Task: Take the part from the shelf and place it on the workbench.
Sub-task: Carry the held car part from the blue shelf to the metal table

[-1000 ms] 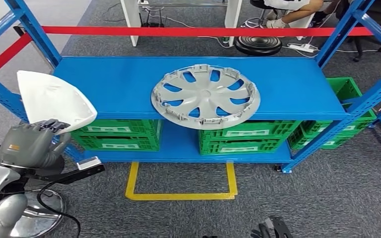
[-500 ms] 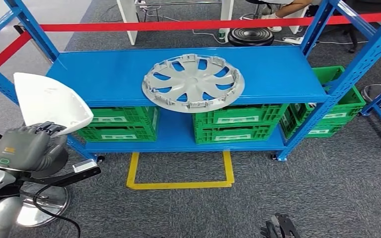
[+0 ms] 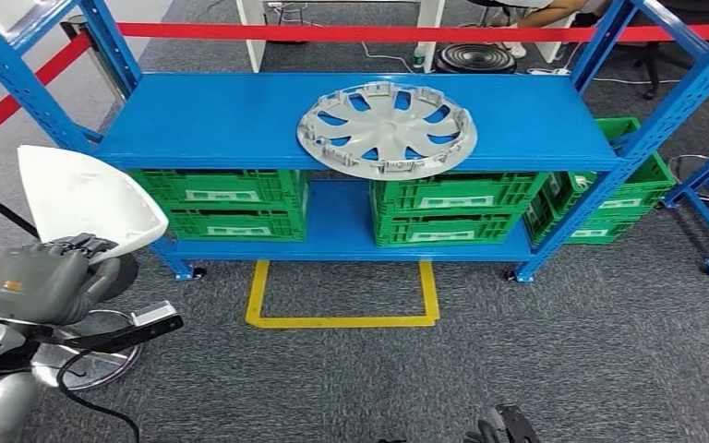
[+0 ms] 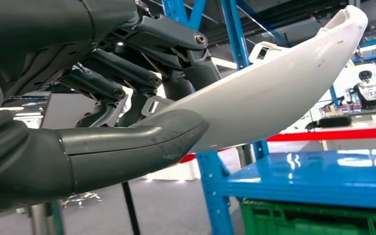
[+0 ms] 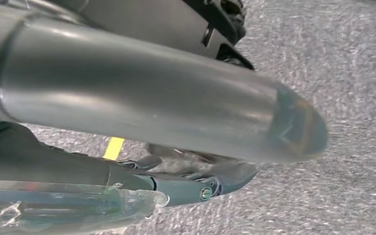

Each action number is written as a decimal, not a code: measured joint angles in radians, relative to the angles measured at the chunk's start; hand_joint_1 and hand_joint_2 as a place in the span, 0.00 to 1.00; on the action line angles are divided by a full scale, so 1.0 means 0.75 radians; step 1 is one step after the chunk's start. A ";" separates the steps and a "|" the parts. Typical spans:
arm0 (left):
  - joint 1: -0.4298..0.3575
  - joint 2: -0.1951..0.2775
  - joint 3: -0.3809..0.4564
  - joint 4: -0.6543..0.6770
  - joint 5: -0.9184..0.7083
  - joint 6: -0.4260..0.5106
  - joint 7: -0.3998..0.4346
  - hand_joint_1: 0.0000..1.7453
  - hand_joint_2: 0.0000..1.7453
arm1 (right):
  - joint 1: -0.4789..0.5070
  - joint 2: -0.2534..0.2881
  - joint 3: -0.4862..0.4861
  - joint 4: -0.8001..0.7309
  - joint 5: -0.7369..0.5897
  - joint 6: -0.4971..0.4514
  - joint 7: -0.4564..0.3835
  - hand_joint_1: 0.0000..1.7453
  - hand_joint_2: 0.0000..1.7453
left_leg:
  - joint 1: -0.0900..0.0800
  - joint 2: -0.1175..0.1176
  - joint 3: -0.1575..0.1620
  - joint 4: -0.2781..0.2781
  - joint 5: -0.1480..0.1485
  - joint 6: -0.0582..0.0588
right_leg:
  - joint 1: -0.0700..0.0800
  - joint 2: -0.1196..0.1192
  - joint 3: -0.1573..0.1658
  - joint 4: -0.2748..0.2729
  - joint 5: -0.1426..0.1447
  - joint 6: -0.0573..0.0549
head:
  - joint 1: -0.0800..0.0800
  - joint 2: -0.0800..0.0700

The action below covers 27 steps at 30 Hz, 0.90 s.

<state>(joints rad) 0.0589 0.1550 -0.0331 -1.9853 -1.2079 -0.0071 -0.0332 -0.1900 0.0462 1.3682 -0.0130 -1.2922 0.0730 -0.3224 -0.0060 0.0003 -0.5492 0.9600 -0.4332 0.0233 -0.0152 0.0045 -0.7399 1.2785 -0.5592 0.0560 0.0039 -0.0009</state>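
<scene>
Two arms belong to this robot, and the left one is the busy one: its left hand (image 3: 42,277) is raised beside the blue shelf (image 3: 231,120), thumb (image 4: 142,142) under and fingers (image 4: 127,73) over the edge of a white curved part (image 3: 83,198), clamped firmly on it. The part sticks up and forward from the hand, off to the left of the rack and clear of its boards. On the top board lies a silver wheel cover (image 3: 387,128), flat, a little right of centre. Green crates (image 3: 231,205) sit on the lower board beneath it. A yellow floor outline (image 3: 342,318) marks the grey carpet in front. The right hand (image 3: 508,429) hangs low by the floor; whether its fingers are apart or curled I cannot tell.
</scene>
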 joint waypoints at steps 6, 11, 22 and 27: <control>0.008 -0.009 0.004 0.000 -0.012 -0.002 -0.012 0.91 1.00 | -0.011 0.000 0.017 0.001 0.003 0.007 -0.006 0.00 0.00 | -0.008 -0.002 -0.103 0.021 0.083 -0.019 | 0.019 0.002 0.329 -0.311 0.064 -0.021 | -0.001 0.000; 0.012 -0.011 0.006 0.000 -0.014 -0.003 -0.017 0.91 1.00 | -0.012 0.002 0.030 0.001 0.003 0.014 -0.007 0.00 0.00 | -0.002 -0.001 -0.132 0.056 0.056 -0.054 | 0.020 -0.002 0.332 -0.389 0.074 -0.059 | -0.005 0.000; 0.046 0.001 0.075 -0.014 0.023 -0.005 -0.018 0.91 1.00 | -0.030 0.002 0.066 0.005 -0.002 0.019 0.006 0.00 0.00 | 0.025 -0.005 0.100 0.047 -0.082 -0.076 | 0.023 -0.005 0.141 -0.366 0.236 -0.045 | -0.010 0.000; 0.077 0.010 0.122 -0.027 0.060 -0.019 -0.021 0.91 1.00 | -0.021 0.004 0.087 0.005 -0.003 0.025 0.017 0.00 0.00 | 0.012 -0.001 0.060 -0.002 -0.051 -0.020 | 0.008 -0.004 0.072 -0.290 0.172 -0.014 | -0.007 0.000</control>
<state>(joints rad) 0.1166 0.1621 0.0588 -2.0055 -1.1631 -0.0216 -0.0491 -0.2057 0.0495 1.4331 -0.0090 -1.2945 0.0915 -0.3097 0.0034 0.0000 -0.5042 0.9586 -0.4711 0.0080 -0.0088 0.0013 -0.6858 1.0610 -0.4304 0.0459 -0.0012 -0.0010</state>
